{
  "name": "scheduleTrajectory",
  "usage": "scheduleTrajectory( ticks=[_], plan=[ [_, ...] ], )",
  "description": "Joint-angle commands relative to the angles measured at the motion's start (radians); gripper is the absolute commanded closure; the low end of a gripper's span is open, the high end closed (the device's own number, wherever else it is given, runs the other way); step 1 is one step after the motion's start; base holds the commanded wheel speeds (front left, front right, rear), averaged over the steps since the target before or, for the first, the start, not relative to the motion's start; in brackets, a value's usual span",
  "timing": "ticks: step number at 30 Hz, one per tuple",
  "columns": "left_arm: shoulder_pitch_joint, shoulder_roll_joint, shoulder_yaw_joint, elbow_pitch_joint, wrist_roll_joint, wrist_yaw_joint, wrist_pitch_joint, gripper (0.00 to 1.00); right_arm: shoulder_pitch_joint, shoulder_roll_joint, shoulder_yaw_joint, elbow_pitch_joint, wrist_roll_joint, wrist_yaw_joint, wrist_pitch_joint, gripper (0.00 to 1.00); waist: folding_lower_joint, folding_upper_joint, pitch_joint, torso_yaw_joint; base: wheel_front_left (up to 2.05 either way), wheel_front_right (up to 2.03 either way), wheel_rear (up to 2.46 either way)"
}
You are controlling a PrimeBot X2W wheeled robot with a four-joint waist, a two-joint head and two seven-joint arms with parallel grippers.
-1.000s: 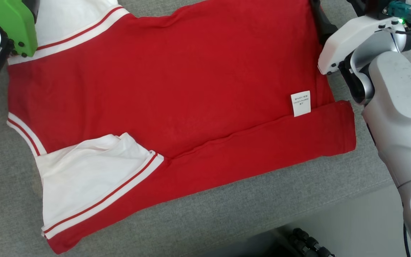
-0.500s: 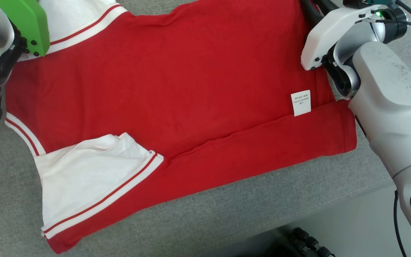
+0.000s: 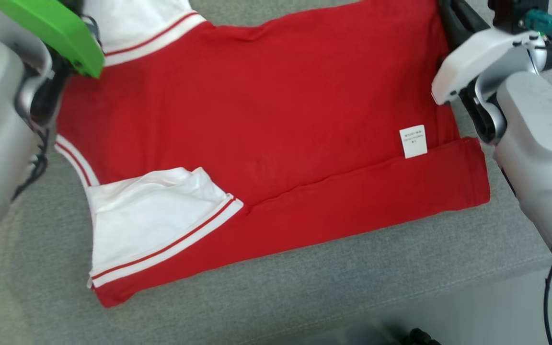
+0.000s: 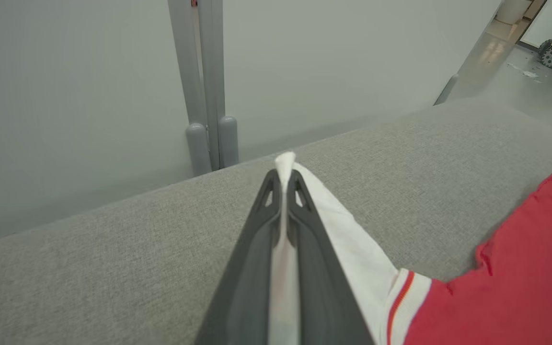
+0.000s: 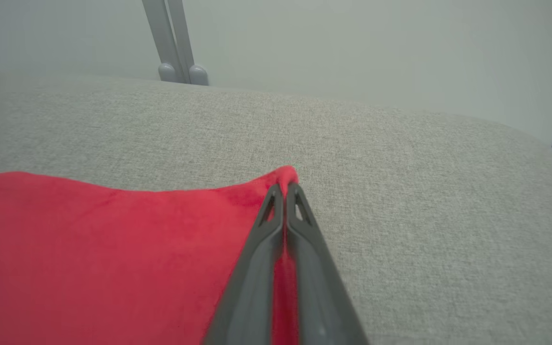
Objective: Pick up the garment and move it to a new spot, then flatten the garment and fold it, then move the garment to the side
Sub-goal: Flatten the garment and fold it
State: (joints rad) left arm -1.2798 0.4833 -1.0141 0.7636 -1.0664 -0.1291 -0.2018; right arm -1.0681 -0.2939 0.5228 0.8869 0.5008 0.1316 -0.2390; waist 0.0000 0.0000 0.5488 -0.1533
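Folding now: your left gripper (image 4: 283, 178) clamps the white sleeve (image 4: 348, 230) of the red cotton shirt (image 3: 257, 105), and your right gripper (image 5: 284, 191) clamps its far corner (image 5: 288, 173). Next, lift both evenly.

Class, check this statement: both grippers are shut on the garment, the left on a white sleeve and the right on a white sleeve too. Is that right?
Not quite. The right gripper is shut on a red corner of the garment, not on white, as the right wrist view shows. The left gripper is indeed shut on a white sleeve.
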Motion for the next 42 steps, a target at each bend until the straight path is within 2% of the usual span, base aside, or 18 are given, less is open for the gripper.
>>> scheduleTrajectory(
  ticks=[1,8,15,18,25,36,38,39,40,41,42],
  plan=[
    [0.031,0.008,-0.007,-0.024,-0.014,-0.003,-0.019,1.00,0.032,-0.014,-0.005,-0.010,0.012,-0.002,-0.012,1.00,0.0000,0.0000,-0.052,0.053,0.00,0.00,0.00],
    [0.172,0.039,0.033,-0.165,-0.022,-0.002,-0.063,1.00,0.152,-0.062,-0.058,-0.090,-0.013,-0.002,-0.027,1.00,0.0000,0.0000,-0.100,0.099,0.00,0.00,0.00],
    [0.401,0.046,0.215,-0.372,0.086,0.058,-0.063,1.00,0.316,-0.073,-0.224,-0.248,-0.074,-0.002,-0.026,1.00,0.0000,0.0000,-0.124,0.122,0.00,0.00,0.00],
    [0.502,0.030,0.277,-0.450,0.140,0.079,-0.063,1.00,0.389,-0.061,-0.272,-0.290,-0.101,-0.002,-0.026,1.00,0.0000,0.0000,-0.138,0.129,0.00,0.00,0.00],
    [0.715,-0.017,0.371,-0.547,0.213,0.094,-0.064,1.00,0.523,-0.027,-0.368,-0.359,-0.129,-0.002,-0.026,1.00,0.0000,0.0000,-0.175,0.131,0.00,0.00,0.00],
    [0.968,-0.083,0.469,-0.572,0.260,0.087,-0.062,1.00,0.716,0.020,-0.477,-0.448,-0.118,-0.002,-0.026,1.00,0.0000,0.0000,-0.235,0.139,0.00,0.00,0.00],
    [0.991,-0.095,0.480,-0.568,0.273,0.085,-0.063,1.00,0.741,0.026,-0.488,-0.456,-0.113,-0.002,-0.026,0.92,0.0000,0.0000,-0.244,0.140,0.00,0.00,0.00],
    [1.000,-0.099,0.484,-0.563,0.281,0.086,-0.063,1.00,0.752,0.029,-0.489,-0.457,-0.112,-0.002,-0.026,0.80,0.0000,0.0000,-0.249,0.140,0.00,0.00,0.00],
    [1.007,-0.104,0.492,-0.561,0.296,0.090,-0.063,0.86,0.761,0.033,-0.488,-0.461,-0.112,-0.002,-0.026,0.51,0.0000,0.0000,-0.253,0.140,0.00,0.00,0.00],
    [1.012,-0.110,0.501,-0.563,0.306,0.090,-0.063,0.31,0.764,0.035,-0.487,-0.468,-0.111,-0.002,-0.026,0.00,0.0000,0.0000,-0.256,0.141,0.00,0.00,0.00],
    [1.022,-0.118,0.510,-0.560,0.313,0.090,-0.063,0.00,0.770,0.035,-0.486,-0.473,-0.110,-0.002,-0.026,0.00,0.0000,0.0000,-0.259,0.140,0.00,0.00,0.00]
  ],
)
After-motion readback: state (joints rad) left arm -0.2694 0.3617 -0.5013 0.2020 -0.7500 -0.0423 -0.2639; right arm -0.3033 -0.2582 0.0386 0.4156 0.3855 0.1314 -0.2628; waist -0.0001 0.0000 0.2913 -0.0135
